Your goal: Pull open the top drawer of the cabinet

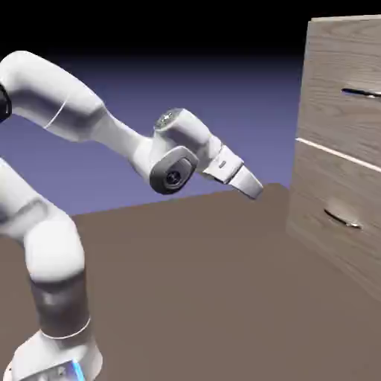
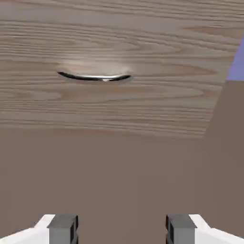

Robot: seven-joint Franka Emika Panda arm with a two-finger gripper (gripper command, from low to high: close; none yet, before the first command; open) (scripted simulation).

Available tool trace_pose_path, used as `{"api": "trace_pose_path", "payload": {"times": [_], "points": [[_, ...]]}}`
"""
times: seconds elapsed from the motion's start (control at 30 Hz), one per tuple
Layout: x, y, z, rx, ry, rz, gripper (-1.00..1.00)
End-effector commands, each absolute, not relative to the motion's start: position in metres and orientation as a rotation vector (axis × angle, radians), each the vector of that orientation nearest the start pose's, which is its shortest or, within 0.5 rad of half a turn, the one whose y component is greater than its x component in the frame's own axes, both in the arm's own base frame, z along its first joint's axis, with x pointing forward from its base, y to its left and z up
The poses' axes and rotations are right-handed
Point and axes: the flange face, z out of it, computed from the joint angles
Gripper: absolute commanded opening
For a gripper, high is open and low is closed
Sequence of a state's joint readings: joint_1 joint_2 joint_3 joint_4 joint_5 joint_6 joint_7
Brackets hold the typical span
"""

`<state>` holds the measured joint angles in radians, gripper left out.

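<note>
2 grey fingertips [image 2: 63, 228] spread wide, gripper [image 2: 122, 228] empty; wood-grain cabinet [image 1: 327, 97] apart.

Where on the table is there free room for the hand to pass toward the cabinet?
The brown table lies bare from the arm's base across to the cabinet, so the gripper has open passage, its jaws apart and holding nothing. It is tighter only at the cabinet face, where the top drawer handle and the curved lower handle stick out.

No legible txt or nos. anywhere (both views).
</note>
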<state>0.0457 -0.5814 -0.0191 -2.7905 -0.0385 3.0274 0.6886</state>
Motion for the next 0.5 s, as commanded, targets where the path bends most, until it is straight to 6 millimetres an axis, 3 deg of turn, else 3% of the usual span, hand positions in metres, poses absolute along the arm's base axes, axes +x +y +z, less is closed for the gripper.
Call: {"api": "trace_pose_path", "payload": {"times": [0.0, 0.23, 0.47], "points": [[0.392, 0.02, 0.481, -2.56, 0.713, -1.12, 0.0], [0.389, 0.06, 0.554, -2.678, -0.039, -1.382, 0.0], [0.375, 0.084, 0.623, -2.629, -0.766, -1.651, 0.0]]}}
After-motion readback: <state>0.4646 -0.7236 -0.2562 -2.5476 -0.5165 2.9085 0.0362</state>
